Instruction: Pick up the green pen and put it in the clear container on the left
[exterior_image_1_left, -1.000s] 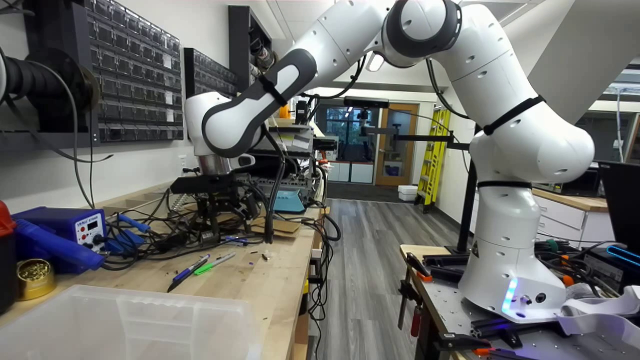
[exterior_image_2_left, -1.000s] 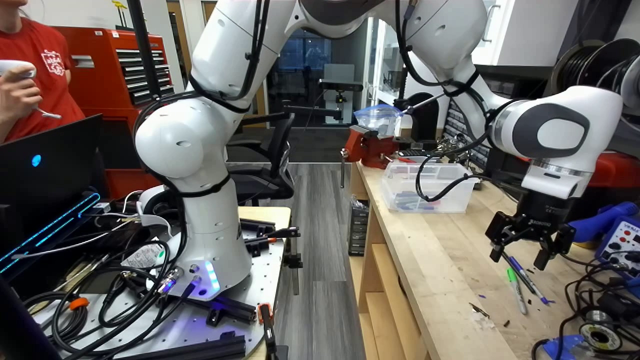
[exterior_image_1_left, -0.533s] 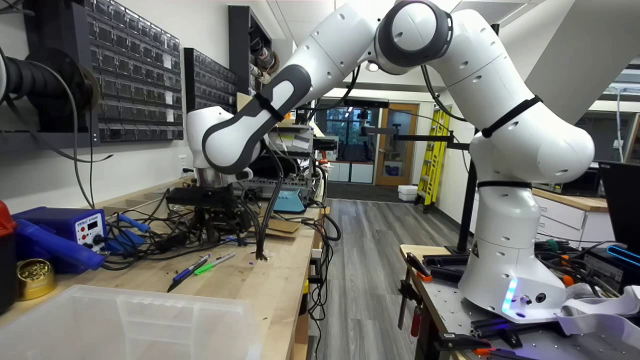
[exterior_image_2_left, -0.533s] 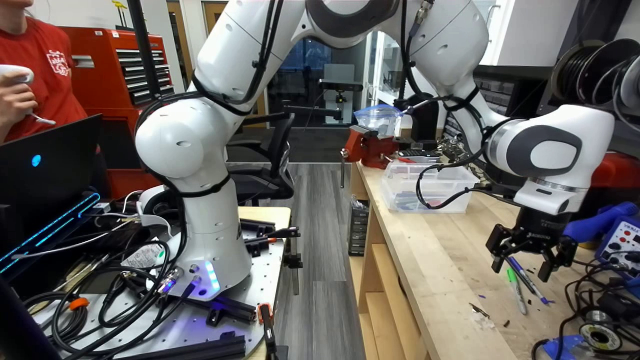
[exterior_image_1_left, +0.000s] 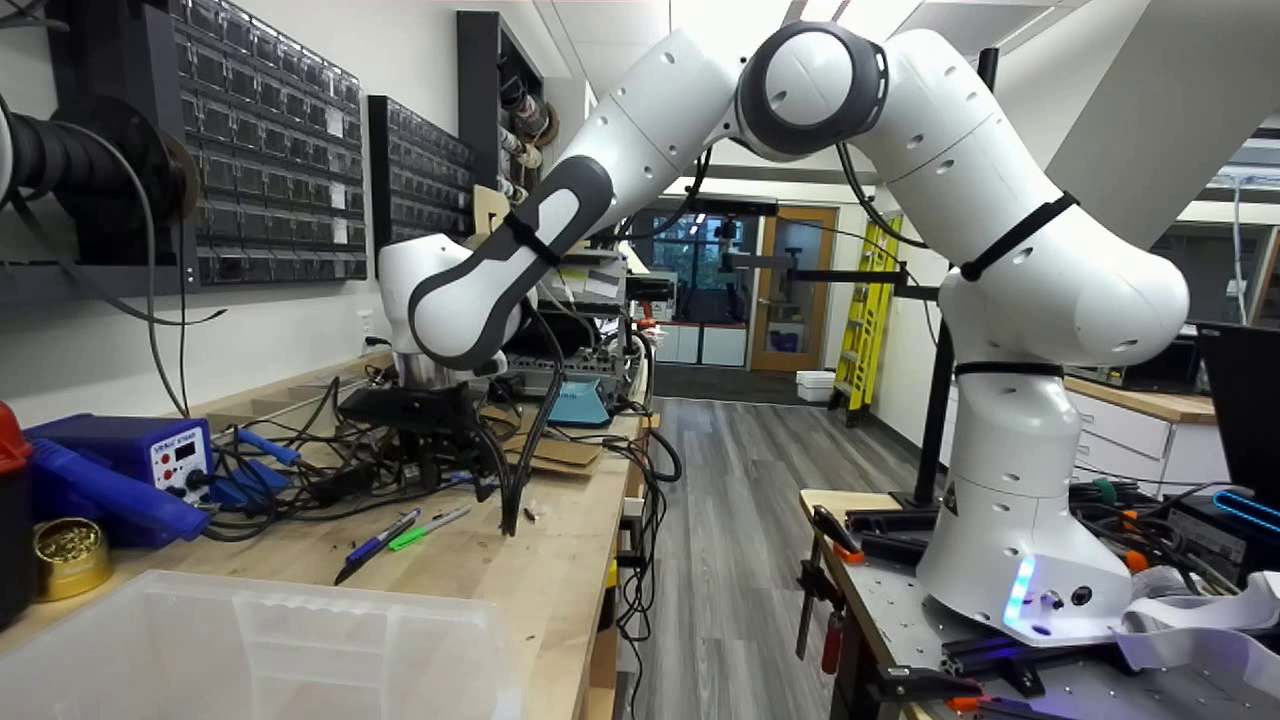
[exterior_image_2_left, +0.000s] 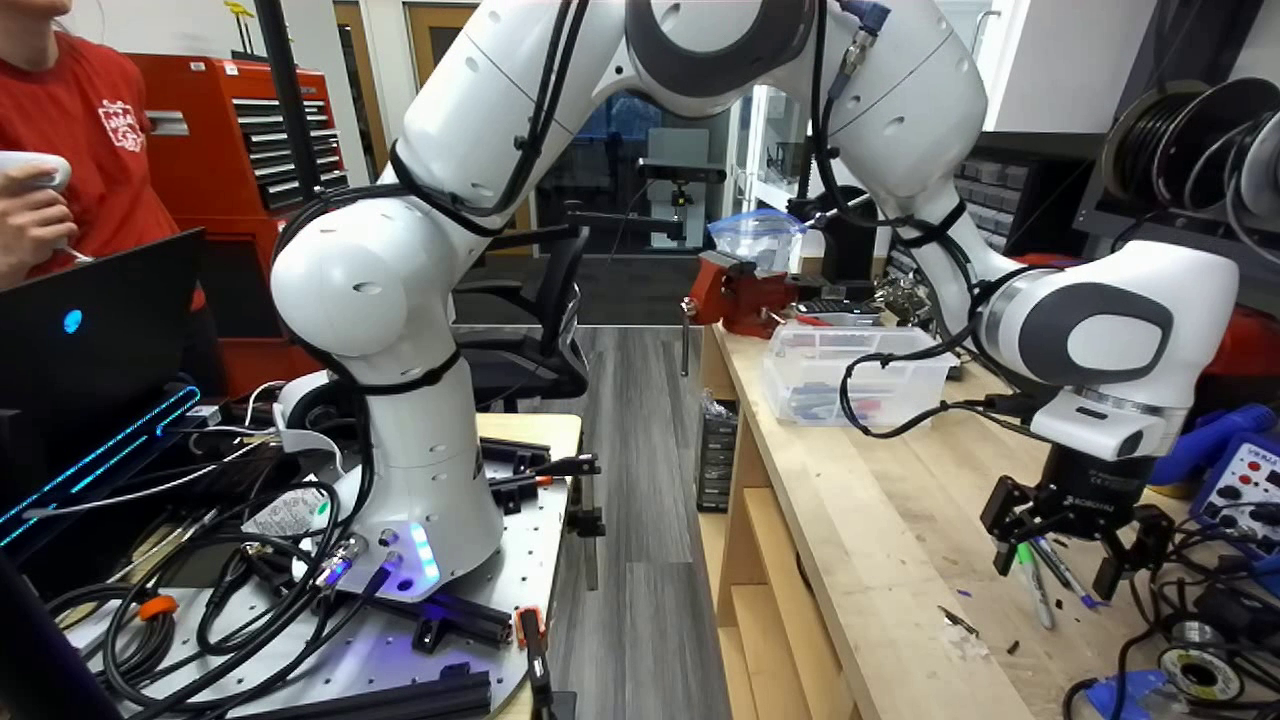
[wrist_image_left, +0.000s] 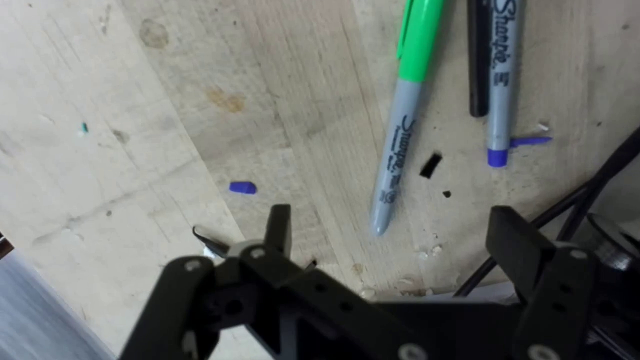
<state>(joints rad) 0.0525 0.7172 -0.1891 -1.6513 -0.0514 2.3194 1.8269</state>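
Your end effector (exterior_image_2_left: 1055, 570) has come lower, spread wide, holding nothing. In your wrist view the green pen (wrist_image_left: 404, 117) lies on the bench (wrist_image_left: 310, 90) at 12 o'clock; in an exterior view the clear container (exterior_image_2_left: 900, 390) sits at 11 o'clock from the pen.

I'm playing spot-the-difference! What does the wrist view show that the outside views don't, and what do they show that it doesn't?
Only the wrist view: readable "Sharpie" lettering on the green pen.

Only the exterior views: the clear container and robot arm in both, plus a red-shirted person in an exterior view.

Shared: the green pen, blue pen, wooden tabletop and open end effector.
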